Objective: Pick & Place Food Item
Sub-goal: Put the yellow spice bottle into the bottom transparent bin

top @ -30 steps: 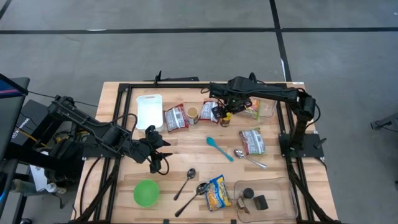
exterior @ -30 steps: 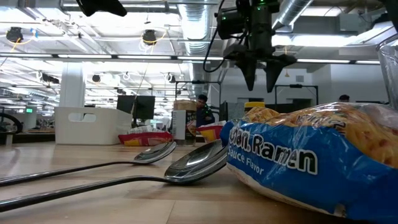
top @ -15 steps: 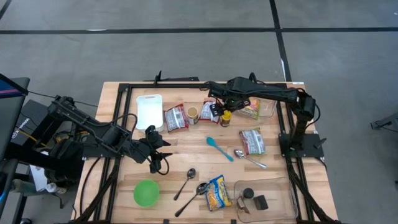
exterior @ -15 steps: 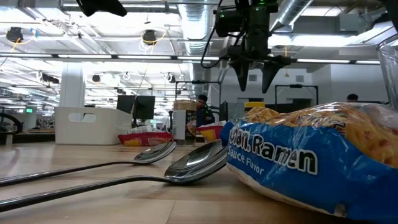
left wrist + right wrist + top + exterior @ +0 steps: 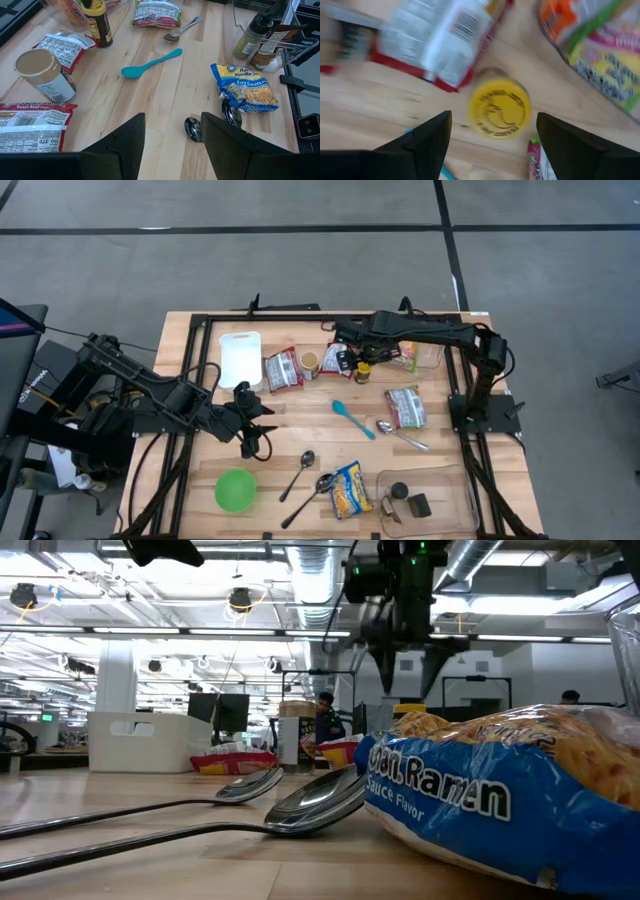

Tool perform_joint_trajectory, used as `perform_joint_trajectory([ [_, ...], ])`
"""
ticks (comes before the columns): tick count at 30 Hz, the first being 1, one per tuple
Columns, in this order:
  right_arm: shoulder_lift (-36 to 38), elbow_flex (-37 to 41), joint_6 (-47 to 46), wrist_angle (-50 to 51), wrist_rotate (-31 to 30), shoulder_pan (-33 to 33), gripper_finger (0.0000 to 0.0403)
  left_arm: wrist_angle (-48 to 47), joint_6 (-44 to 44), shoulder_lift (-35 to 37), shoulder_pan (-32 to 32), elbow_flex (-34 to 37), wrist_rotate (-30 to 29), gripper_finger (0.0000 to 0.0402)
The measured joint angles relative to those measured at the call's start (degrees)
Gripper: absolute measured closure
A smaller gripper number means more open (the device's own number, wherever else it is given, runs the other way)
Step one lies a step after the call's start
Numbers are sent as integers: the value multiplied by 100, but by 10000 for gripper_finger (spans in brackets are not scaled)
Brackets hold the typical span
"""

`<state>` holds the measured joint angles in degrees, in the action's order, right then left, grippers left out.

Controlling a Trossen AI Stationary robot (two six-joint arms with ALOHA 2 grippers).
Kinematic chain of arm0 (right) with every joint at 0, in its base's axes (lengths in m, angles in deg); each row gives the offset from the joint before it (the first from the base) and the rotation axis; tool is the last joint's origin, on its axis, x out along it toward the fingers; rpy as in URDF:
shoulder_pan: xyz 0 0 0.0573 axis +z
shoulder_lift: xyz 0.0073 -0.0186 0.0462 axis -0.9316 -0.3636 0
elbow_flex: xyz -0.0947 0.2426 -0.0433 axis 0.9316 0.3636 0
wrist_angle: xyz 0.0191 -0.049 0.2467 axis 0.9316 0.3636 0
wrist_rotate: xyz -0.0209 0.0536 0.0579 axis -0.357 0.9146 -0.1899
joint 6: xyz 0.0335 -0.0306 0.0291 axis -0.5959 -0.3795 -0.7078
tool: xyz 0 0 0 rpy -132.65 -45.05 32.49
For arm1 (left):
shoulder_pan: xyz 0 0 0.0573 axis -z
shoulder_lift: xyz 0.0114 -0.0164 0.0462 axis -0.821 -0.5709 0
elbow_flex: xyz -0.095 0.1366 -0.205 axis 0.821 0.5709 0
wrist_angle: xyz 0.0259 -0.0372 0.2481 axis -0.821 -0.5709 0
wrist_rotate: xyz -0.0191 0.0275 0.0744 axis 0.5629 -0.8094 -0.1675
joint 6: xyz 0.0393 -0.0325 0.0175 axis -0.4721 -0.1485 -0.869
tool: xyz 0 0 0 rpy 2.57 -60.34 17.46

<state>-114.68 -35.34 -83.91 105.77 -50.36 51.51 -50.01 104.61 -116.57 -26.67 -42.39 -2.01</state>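
Honestly, right gripper [image 5: 492,132] hangs fingers apart over the dark, yellow-capped sauce bottle [image 5: 499,108]; off-centre, it could topple it. Left gripper [image 5: 172,137] idles, fingers apart

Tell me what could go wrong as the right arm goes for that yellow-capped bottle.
The right gripper hangs open over the yellow-capped bottle, and two things could go wrong.
1. The bottle stands upright and narrow, so an off-centre finger could tip it.
2. A red ramen packet lies close beside the cap, so the fingers might snag its edge while descending.
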Motion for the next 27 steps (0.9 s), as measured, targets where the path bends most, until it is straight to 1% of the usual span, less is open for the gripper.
perform_joint_trajectory([
  [5,2,326,-67,-344,1,-4,117,0,-2,0,0,0,0,215],
  [15,4,441,-152,-634,-2,-20,117,-1,-1,0,0,0,0,215],
  [23,1,1077,-358,-1368,158,-12,117,2,-1,0,0,0,1,215],
  [27,-9,1180,-421,-1390,153,-4,117,2,-2,-2,-1,0,2,215],
])
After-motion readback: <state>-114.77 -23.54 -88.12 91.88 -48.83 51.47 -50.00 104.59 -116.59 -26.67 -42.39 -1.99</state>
